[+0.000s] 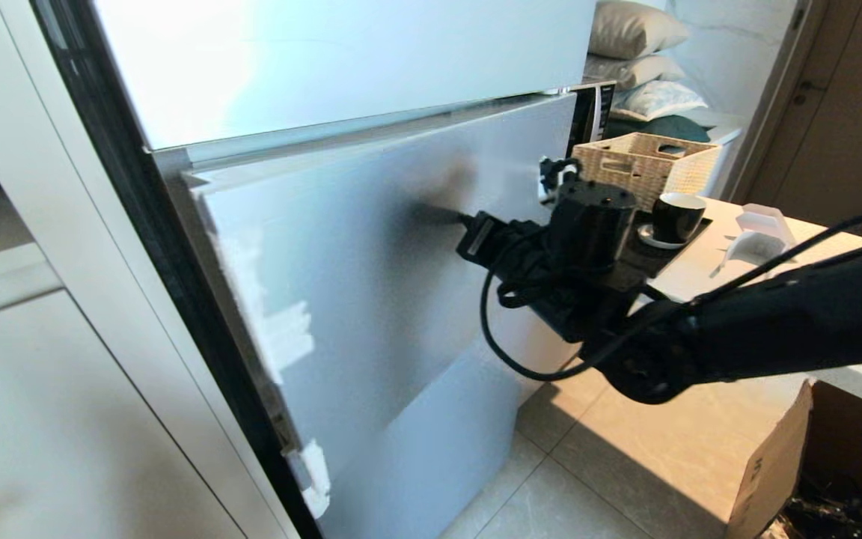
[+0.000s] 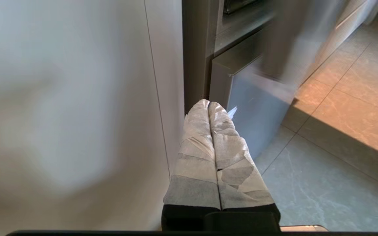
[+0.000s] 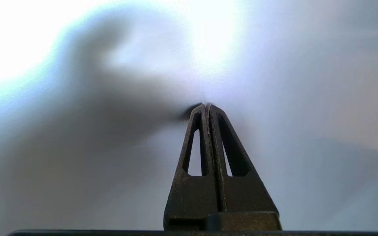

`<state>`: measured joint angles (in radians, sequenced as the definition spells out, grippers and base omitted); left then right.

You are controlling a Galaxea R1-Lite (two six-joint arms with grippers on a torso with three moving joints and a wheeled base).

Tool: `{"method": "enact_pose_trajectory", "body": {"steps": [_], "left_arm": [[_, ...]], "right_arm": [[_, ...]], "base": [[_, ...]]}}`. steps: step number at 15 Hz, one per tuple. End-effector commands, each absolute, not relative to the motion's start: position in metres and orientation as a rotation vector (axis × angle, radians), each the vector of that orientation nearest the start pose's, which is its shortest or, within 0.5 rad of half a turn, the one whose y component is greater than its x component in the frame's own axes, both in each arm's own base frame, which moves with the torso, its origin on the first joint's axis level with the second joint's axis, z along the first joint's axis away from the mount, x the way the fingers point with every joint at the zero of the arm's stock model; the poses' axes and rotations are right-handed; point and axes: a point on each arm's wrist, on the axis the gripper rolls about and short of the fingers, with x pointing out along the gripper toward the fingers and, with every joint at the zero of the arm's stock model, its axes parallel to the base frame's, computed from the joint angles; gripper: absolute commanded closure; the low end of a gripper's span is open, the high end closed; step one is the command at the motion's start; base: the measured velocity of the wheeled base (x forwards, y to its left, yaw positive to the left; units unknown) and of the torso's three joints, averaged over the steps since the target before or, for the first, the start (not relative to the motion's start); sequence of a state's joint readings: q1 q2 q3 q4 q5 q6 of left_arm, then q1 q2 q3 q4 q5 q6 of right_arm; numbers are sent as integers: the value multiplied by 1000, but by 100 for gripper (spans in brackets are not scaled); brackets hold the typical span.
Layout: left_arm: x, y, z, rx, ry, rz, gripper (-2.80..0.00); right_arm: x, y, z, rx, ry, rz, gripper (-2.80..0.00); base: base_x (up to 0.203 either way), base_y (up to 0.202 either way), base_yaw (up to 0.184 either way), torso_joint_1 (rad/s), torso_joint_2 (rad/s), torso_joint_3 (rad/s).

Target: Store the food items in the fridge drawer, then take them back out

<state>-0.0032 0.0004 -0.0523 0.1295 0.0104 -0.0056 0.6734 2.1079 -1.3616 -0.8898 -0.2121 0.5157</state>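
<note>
Right end effector point(image 3: 207, 105) closed — tips against fridge door point(image 1: 371, 247).

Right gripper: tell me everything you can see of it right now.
The right gripper is black, with two tapered fingers, each with a long slot cut through it. The fingers are pressed together, holding nothing. Its tips sit at or right against the pale grey fridge door, casting a blurred shadow on it; actual contact cannot be confirmed. In the head view the gripper points level at the door, on a black wrist wrapped with cable.
</note>
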Motion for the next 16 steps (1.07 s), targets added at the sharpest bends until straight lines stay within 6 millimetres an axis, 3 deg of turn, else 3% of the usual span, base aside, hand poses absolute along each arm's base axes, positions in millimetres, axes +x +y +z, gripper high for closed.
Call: {"method": "enact_pose_trajectory", "body": {"steps": [1, 4, 5, 7, 9, 11, 14, 16], "left_arm": [[-27, 0, 76, -6, 78, 8, 0], [-27, 0, 76, -6, 78, 8, 0], [-27, 0, 76, -6, 78, 8, 0], [-27, 0, 76, -6, 78, 8, 0], [-27, 0, 76, -6, 78, 8, 0], [-27, 0, 76, -6, 78, 8, 0], [-27, 0, 77, -6, 77, 8, 0], [-27, 0, 76, -6, 78, 8, 0]], "right_arm": [[371, 294, 173, 560, 13, 515, 0], [359, 288, 178, 565, -7, 535, 0], [346, 278, 183, 563, -7, 535, 0], [304, 246, 219, 568, -55, 549, 0], [246, 199, 241, 499, -94, 541, 0], [189, 143, 239, 375, -117, 496, 0], [111, 58, 217, 188, -150, 388, 0], [65, 22, 190, 89, -151, 320, 0]], "base": [[0, 0, 0, 0, 0, 0], [0, 0, 0, 0, 0, 0], [0, 0, 0, 0, 0, 0], [0, 0, 0, 0, 0, 0], [0, 0, 0, 0, 0, 0], [0, 0, 0, 0, 0, 0], [0, 0, 0, 0, 0, 0], [0, 0, 0, 0, 0, 0]]}}
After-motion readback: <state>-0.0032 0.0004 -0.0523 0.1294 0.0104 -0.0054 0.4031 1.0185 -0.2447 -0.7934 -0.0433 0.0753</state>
